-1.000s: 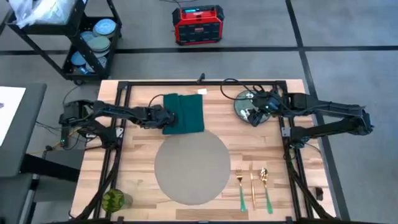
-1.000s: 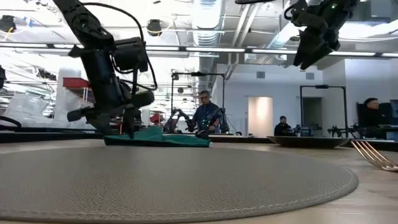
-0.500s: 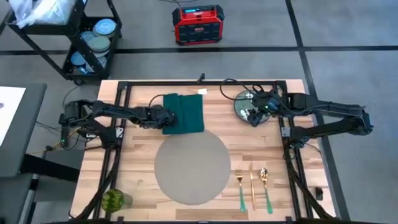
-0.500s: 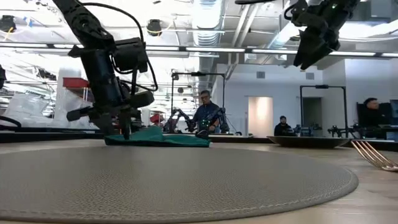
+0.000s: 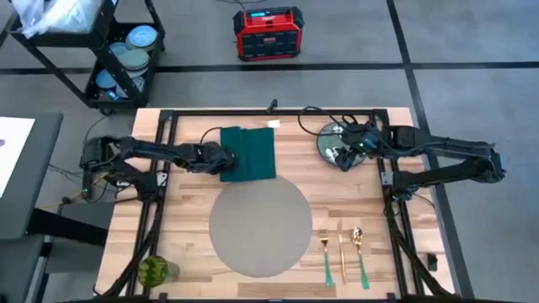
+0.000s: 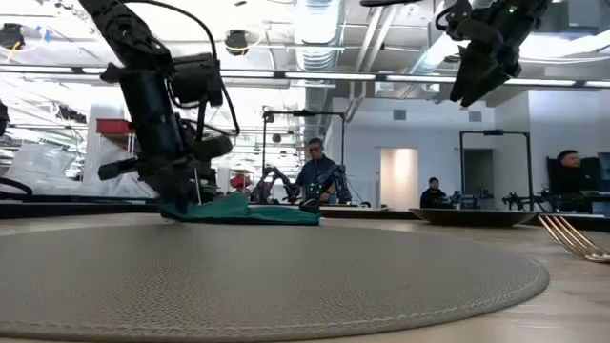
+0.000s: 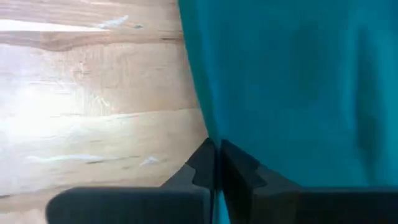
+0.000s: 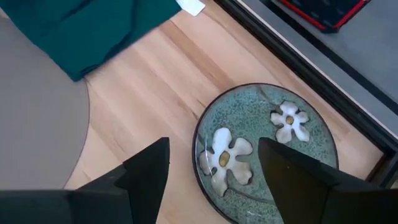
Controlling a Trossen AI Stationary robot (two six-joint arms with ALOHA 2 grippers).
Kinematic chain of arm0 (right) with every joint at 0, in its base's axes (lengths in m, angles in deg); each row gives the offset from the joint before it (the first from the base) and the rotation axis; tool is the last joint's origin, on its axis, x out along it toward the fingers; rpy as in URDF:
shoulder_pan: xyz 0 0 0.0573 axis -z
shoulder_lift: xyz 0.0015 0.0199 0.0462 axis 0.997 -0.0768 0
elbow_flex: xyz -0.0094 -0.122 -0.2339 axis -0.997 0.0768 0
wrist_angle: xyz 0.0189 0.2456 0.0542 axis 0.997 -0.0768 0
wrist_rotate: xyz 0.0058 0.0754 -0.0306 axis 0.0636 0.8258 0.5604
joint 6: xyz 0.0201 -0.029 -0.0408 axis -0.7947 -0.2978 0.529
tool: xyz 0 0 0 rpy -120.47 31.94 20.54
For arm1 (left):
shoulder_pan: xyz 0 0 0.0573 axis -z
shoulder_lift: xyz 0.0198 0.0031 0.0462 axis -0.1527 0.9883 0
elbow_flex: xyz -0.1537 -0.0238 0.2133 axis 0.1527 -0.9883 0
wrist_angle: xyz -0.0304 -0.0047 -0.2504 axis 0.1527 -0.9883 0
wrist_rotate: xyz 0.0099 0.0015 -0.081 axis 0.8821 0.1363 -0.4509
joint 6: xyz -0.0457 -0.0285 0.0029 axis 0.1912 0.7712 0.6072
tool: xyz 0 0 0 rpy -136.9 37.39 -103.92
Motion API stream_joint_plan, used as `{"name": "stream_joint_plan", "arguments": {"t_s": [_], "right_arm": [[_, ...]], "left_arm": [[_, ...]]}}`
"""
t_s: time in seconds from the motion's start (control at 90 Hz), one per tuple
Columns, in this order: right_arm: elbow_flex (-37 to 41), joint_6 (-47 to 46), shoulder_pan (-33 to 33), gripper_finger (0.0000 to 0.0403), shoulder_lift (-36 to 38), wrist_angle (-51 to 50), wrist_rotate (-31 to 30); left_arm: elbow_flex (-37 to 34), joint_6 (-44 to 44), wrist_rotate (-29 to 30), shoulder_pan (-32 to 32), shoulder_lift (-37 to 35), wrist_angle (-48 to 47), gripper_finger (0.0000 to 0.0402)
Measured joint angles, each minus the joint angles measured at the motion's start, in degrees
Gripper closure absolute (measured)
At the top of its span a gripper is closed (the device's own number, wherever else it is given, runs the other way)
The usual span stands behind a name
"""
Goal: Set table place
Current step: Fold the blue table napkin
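Note:
The dark green napkin (image 5: 250, 154) lies flat on the table (image 5: 185, 210), beyond the round grey placemat (image 5: 261, 225). My left gripper (image 5: 221, 161) is down at the napkin's left edge, shut on it; the low view shows this gripper (image 6: 186, 195) at table height beside the napkin (image 6: 257, 211). My right gripper (image 5: 341, 147) hangs open, well above the floral plate (image 8: 267, 149), which rests on the table at the far right. Nothing is between its fingers (image 8: 149, 171). My left gripper pinches the napkin's left edge (image 7: 211, 134) between its two shut fingers, a little nearer than the edge's middle. The fingers come from the table's left, slanting down. The napkin lies on the table; one layer or several, I cannot tell.
A gold fork, knife and spoon with green handles (image 5: 341, 252) lie right of the placemat. A green glass (image 5: 154, 271) stands at the near left corner. Off the table are a black cart with blue dishes (image 5: 126, 59) and a red box (image 5: 268, 32). People sit in the room behind.
My left gripper has shifted a little toward the table's left edge, staying low at the napkin's left edge. The napkin lies where it was.

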Motion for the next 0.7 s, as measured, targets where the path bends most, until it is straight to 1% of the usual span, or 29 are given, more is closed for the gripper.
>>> {"name": "stream_joint_plan", "arguments": {"t_s": [0.167,0.389,0.533,0.644,0.7], "right_arm": [[0.0,0.0,0.0,0.0168,0.0,0.0,0.0],[0.0,0.0,0.0,0.0168,0.0,0.2,-0.1],[0.0,0.0,0.0,0.0168,0.0,0.2,-0.1],[0.0,-0.4,0.1,0.0168,0.0,0.2,-0.3],[0.0,-0.4,0.1,0.0168,0.0,0.3,-0.3]], "left_arm": [[0.0,1.2,-0.1,0.0,-8.0,-0.1,0.0401],[0.2,3.1,1.4,0.0,-21.8,-1.5,0.0402],[2.4,3.7,5.9,0.0,-30.3,-4.9,0.0402],[3.8,3.0,9.5,0.0,-36.0,-3.3,0.0402],[4.7,2.7,11.8,0.0,-38.2,-1.1,0.0402]]}}
